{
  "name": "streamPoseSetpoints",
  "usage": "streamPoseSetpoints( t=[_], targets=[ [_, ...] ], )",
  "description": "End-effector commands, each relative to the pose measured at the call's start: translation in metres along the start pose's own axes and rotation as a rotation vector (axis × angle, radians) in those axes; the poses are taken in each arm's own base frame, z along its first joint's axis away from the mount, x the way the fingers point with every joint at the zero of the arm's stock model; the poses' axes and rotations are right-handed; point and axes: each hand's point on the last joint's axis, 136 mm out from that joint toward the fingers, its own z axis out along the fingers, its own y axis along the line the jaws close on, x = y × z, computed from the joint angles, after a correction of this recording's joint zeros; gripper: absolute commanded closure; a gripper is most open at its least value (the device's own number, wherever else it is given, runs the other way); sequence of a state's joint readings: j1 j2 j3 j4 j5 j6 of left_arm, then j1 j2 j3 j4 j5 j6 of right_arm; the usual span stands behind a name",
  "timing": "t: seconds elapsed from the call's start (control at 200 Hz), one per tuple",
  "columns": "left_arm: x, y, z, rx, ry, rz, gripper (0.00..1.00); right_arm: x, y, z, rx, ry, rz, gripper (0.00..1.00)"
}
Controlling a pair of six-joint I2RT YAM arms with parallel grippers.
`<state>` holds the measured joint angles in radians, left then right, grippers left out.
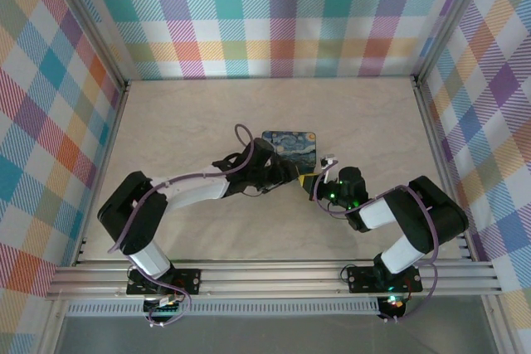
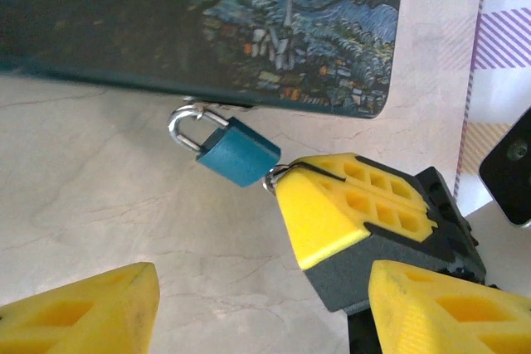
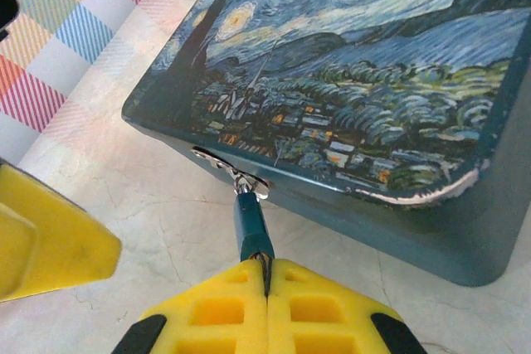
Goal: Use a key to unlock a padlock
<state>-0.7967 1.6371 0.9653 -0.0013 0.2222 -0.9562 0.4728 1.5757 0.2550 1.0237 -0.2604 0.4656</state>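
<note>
Found the padlock hooked by its shackle at the painted tin's edge. Saw the right gripper clenched on the key at the lock's base. Noted the left gripper spread wide, holding nothing, just beside.

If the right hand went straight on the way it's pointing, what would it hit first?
The padlock, right at the shut fingertips of the right hand, which seems to pinch the key; just behind it sits the painted tin.

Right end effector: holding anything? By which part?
Right end effector is shut on something thin at the padlock's bottom end, probably the key; hold hidden.
</note>
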Motion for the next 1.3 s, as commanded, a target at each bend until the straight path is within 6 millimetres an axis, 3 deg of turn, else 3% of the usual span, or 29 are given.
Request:
streamPoseSetpoints(
  t=[0.0, 0.175, 0.405, 0.595, 0.83, 1.295],
  targets=[
    [-0.012, 0.002, -0.011, 0.037, -0.086, -0.065, 0.35, 0.011, 0.004, 0.001, -0.015, 0.044, 0.054, 1.00],
    [-0.017, 0.009, -0.018, 0.128, -0.181, -0.171, 0.41, 0.021, 0.008, 0.000, 0.003, 0.066, 0.105, 1.00],
    [-0.022, 0.012, -0.022, 0.228, -0.250, -0.236, 0.41, 0.035, 0.006, 0.002, 0.051, 0.110, 0.270, 1.00],
    [-0.021, 0.015, -0.019, 0.274, -0.265, -0.269, 0.41, 0.033, 0.010, 0.002, 0.054, 0.102, 0.387, 1.00],
    [-0.015, 0.017, -0.008, 0.285, -0.248, -0.277, 0.44, 0.028, 0.022, 0.006, 0.042, 0.117, 0.457, 1.00],
    [-0.002, 0.022, 0.022, 0.300, -0.183, -0.334, 0.49, 0.020, 0.025, 0.005, 0.065, 0.118, 0.502, 1.00]
  ],
)
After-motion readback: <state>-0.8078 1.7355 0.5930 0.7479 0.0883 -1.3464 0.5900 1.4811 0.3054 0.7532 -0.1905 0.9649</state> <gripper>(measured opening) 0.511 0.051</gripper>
